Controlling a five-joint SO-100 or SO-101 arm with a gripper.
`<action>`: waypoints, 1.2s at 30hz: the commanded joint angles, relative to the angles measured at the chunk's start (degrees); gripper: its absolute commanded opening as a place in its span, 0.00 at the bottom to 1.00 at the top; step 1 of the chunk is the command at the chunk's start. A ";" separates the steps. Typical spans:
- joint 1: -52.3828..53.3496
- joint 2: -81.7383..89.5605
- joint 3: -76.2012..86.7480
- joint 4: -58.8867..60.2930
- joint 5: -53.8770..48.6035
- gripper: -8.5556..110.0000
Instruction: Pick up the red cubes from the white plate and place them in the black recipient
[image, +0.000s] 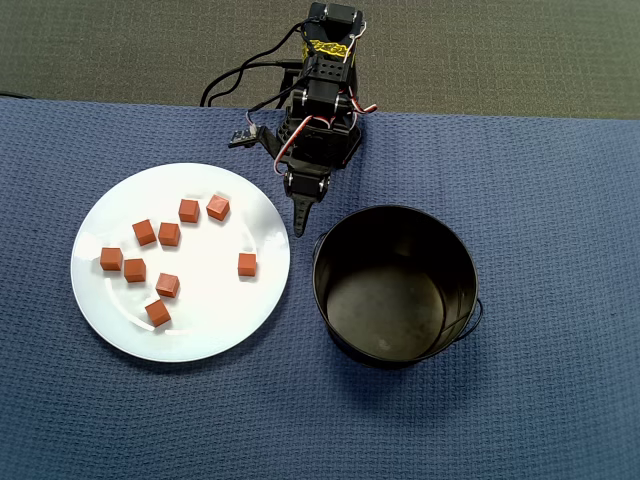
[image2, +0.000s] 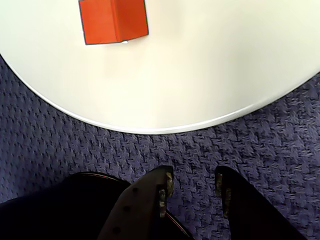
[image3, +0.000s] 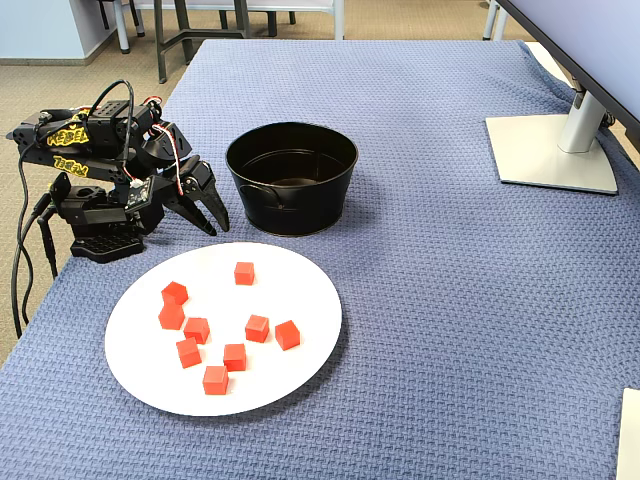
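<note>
In the fixed view, the white plate lies nearest on the blue bench, and nine red cubes rest on it, spread apart. Behind the plate stands the black recipient with nothing inside. To its left, the tool hangs low over the cloth between plate and recipient; its fingers stand a little apart and grasp nothing. Far right stands a monitor foot.
</note>
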 joint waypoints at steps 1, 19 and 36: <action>1.49 0.09 -4.39 -4.75 3.78 0.07; 3.08 -1.41 -9.40 0.18 -4.22 0.10; 19.16 -43.42 -35.51 2.64 -41.31 0.23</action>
